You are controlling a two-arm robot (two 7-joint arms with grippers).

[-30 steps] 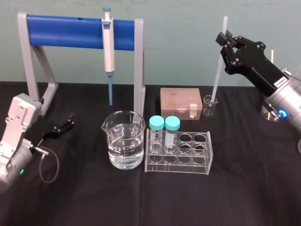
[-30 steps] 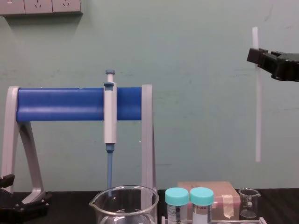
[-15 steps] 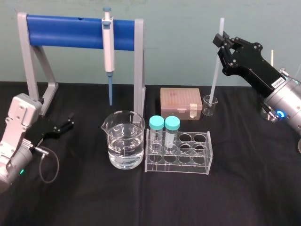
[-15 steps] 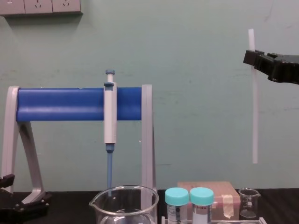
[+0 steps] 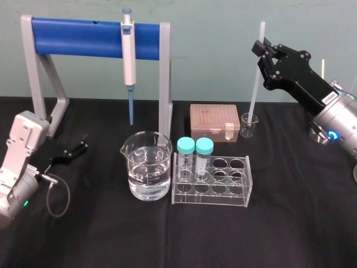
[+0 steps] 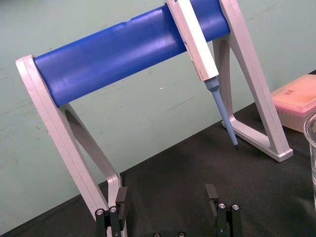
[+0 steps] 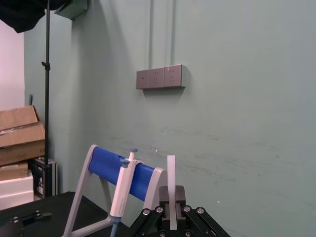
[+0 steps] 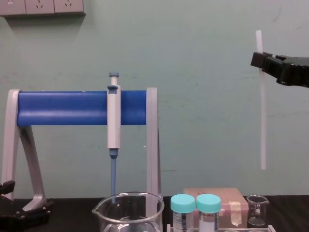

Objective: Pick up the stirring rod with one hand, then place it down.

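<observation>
My right gripper (image 8: 261, 61) is running off the chest view's right edge, and its fingers (image 8: 256, 59) are covering a short stretch of the stirring rod (image 8: 262, 121). That view's bottom edge is cutting through the large beaker (image 8: 128, 212) and 2 capped tubes (image 8: 182, 208).

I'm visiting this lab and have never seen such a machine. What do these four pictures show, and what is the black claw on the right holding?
It is a two-armed robot. One camera on its head looks down, one on its chest looks across, and one sits on each wrist. On the table are a blue-barred stand with a hanging pipette, a beaker of water, a clear rack with two capped tubes, a pink box and a small beaker. The right gripper holds the stirring rod upright above the small beaker. The left gripper is open, low beside the stand.
</observation>
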